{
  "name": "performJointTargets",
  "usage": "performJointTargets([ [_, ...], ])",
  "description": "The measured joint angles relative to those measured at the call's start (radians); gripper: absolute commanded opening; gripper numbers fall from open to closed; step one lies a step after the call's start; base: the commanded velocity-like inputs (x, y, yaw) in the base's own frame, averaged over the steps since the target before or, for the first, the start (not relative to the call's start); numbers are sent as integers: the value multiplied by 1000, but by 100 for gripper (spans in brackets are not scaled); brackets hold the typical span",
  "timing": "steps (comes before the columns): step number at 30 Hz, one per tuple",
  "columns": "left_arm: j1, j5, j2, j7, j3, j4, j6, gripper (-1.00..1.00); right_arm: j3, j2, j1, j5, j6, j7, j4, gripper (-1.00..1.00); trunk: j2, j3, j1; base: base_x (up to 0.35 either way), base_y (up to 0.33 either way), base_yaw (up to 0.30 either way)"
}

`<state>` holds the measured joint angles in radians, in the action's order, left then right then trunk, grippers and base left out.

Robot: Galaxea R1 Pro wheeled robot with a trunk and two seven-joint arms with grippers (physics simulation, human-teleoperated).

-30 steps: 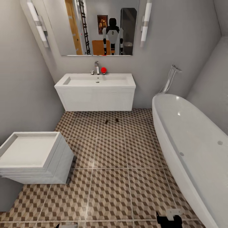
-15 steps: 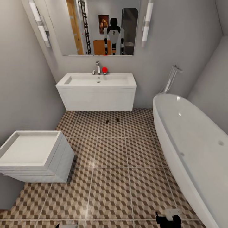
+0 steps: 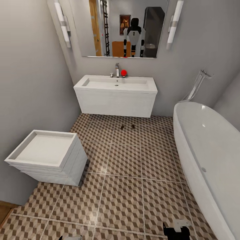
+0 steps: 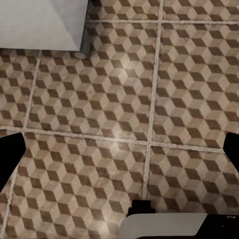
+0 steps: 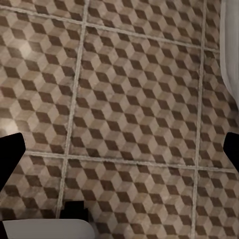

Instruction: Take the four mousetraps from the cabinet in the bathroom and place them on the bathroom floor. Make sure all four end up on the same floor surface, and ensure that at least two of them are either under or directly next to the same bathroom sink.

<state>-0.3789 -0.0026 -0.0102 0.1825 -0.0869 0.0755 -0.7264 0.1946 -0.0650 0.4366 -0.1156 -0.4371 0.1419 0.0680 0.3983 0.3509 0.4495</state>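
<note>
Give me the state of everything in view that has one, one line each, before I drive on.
Left pincer: open, empty, over bare tiles.
Right pincer: open, empty, over bare tiles.
Two small dark items, likely mousetraps: lying on the bathroom floor, just in front of the sink; too small to tell more.
Chrome tap: no water visible.
White cabinet: top empty.
Bathtub: looks empty.

Left wrist cam: I'm looking down at the floor [image 4: 119,99], cube-pattern tiles with pale grout lines crossing. White cabinet [image 4: 40,22] corner sits in one corner of the frame. My left gripper [image 4: 119,154] fingers [image 4: 10,159] show as dark tips at both side edges, spread wide, nothing between them.
</note>
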Motion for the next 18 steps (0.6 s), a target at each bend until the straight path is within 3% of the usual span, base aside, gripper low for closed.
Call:
performJointTargets([
  [18, 0, 0, -2, 0, 0, 0, 0, 100, 1, 0, 0, 4, -1, 1, -1, 100, 0, 0, 0, 0, 0, 15],
])
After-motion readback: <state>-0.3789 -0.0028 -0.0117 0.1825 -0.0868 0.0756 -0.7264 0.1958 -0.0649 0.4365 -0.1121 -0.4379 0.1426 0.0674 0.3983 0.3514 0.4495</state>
